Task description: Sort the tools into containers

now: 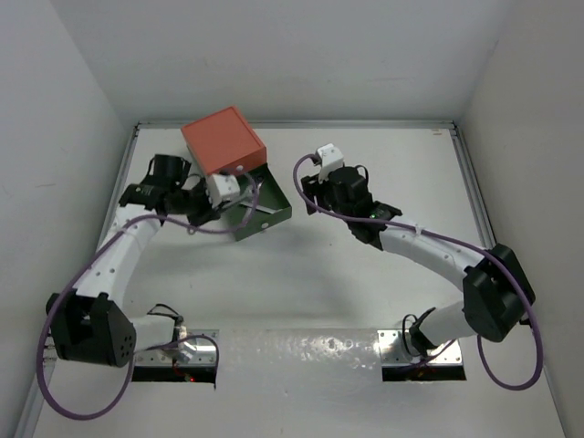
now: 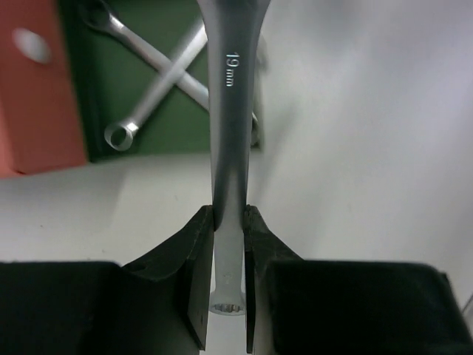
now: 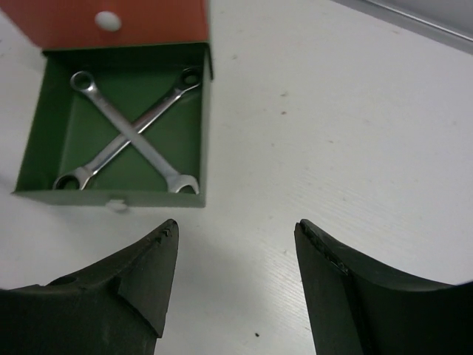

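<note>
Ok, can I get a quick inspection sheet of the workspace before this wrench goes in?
Surface: white table, a few small dark specks.
Job's things: dark green lower drawer pulled open, two slim silver wrenches crossed inside; orange-red upper drawer with white round knob looks pushed in; third silver wrench held; black hex key not seen.
Clutter: nothing seen.
Grippers: left gripper shut on the third silver wrench; right gripper open, empty, facing the green drawer.
Cables: purple cables run along both arms; the left one loops near the green drawer.
Surroundings: white walls, metal rail along the far table edge.
</note>
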`<state>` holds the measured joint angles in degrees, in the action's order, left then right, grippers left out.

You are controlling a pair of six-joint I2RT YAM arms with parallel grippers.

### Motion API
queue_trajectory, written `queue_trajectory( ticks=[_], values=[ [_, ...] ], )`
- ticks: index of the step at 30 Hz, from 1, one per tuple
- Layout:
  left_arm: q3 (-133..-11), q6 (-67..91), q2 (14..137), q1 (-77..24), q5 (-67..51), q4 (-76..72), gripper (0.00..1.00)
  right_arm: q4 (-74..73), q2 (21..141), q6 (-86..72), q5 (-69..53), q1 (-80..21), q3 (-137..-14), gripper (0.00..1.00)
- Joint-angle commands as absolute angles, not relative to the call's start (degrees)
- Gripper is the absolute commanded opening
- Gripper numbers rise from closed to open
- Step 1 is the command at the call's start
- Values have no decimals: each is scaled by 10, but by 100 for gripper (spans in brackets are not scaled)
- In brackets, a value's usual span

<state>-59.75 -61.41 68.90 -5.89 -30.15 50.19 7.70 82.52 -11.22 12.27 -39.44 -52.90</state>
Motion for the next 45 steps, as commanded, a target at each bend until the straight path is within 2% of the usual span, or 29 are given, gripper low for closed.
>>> queue_trajectory(
  ticks=[1, 6, 10, 17, 24, 28, 38, 40, 43, 44, 45],
  values=[
    [-668, -367, 730, -69, -392, 379, 0, 82, 796, -156, 163, -390, -514, 63],
    [-684, -177, 781, -112, -340, 179, 0, 87, 778, -156, 165, -390, -493, 63],
    [-705, -55, 845, -120, -301, 127, 0, 81, 770, -159, 173, -390, -484, 63],
    [-737, -71, 949, -118, -233, 124, 0, 66, 753, -157, 186, -390, -471, 63],
    [-689, -47, 966, -119, -237, 93, 0, 54, 748, -157, 191, -390, -462, 63],
    [-693, -41, 987, -118, -207, 126, 0, 55, 751, -156, 189, -390, -463, 64],
    [-700, -64, 988, -120, -236, 135, 2, 50, 758, -150, 187, -390, -465, 66],
    [-702, -68, 991, -120, -240, 144, 8, 48, 758, -150, 192, -390, -466, 68],
    [-704, -69, 994, -120, -243, 150, 27, 47, 759, -149, 194, -390, -466, 69],
    [-705, -68, 995, -120, -245, 150, 37, 47, 760, -148, 193, -390, -465, 69],
    [-711, -66, 995, -120, -246, 150, 41, 46, 761, -144, 192, -390, -467, 69]
  ],
)
